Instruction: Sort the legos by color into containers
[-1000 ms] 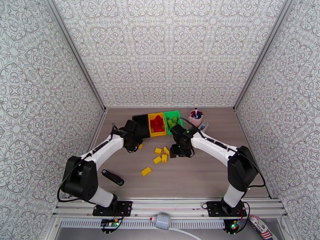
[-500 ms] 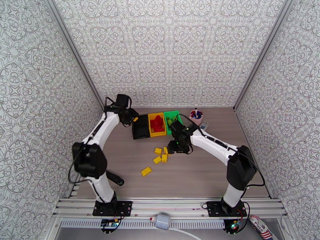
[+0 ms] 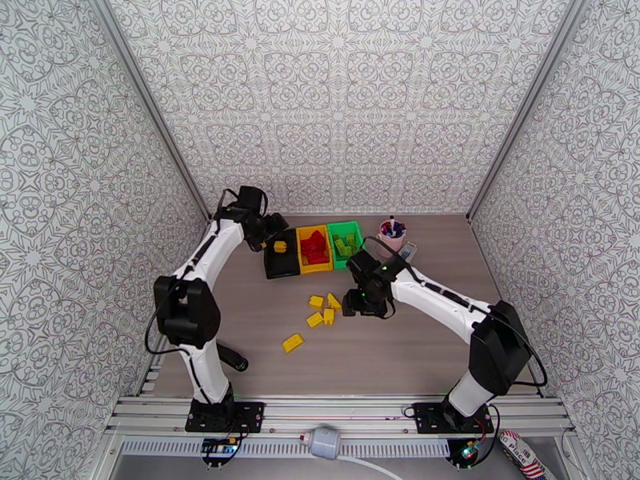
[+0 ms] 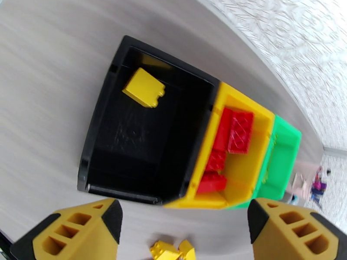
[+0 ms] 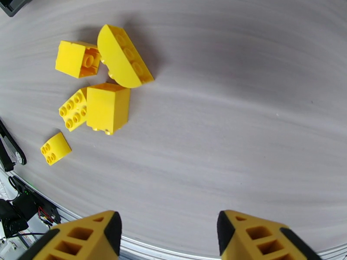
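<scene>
- Reds [image 4: 238, 131] in yellow bin [image 4: 234, 94], greens [image 3: 346, 246] in green bin [image 4: 286, 139], one yellow brick [image 4: 144, 87] in black bin [image 4: 93, 126].
- Five yellows [image 5: 108, 107] loose on desk [image 5: 238, 126], not yet sorted.
- Left tool [image 4: 184, 230] and right tool [image 5: 169, 237] gape wide, both empty.

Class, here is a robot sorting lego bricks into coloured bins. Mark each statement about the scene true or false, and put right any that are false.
1. The black bin holds one yellow brick. True.
2. The yellow bin holds yellow bricks. False: it holds red bricks.
3. Red bricks lie loose on the table. False: the loose bricks there are all yellow.
4. The left gripper and the right gripper are both open and hold nothing. True.
</scene>
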You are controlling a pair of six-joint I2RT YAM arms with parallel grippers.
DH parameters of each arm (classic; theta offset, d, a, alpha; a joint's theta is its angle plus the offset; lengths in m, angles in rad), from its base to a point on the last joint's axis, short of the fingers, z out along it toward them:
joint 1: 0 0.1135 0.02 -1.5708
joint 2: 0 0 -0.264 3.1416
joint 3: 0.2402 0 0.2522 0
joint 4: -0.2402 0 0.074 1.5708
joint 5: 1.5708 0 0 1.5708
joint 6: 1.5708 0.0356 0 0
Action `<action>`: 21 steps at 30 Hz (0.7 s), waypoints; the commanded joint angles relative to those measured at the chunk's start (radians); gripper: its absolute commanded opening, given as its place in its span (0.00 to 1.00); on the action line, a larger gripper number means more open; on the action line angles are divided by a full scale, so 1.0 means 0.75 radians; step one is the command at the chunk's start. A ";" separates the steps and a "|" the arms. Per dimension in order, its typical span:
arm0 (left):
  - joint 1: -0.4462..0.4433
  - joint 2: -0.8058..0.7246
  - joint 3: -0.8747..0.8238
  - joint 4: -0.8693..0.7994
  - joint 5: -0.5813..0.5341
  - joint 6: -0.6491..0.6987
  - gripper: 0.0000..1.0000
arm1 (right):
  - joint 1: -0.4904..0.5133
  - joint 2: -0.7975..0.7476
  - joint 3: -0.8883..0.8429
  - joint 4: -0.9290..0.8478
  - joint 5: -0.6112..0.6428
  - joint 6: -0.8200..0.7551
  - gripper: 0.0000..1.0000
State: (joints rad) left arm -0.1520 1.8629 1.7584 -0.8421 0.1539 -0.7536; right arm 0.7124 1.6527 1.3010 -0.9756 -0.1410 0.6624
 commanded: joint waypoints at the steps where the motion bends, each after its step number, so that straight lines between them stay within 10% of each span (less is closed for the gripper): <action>1: -0.030 -0.106 -0.067 -0.054 0.033 0.114 0.81 | 0.003 -0.011 -0.026 0.048 -0.034 0.030 0.63; 21: -0.487 -0.743 -1.174 0.086 0.072 0.025 0.85 | 0.004 0.077 -0.058 0.130 -0.171 0.070 0.61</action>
State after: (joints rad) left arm -0.4683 1.3224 0.9661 -0.8486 0.2161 -0.6739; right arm 0.7124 1.7176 1.2884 -0.8902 -0.2466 0.6933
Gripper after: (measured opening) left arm 0.850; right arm 0.609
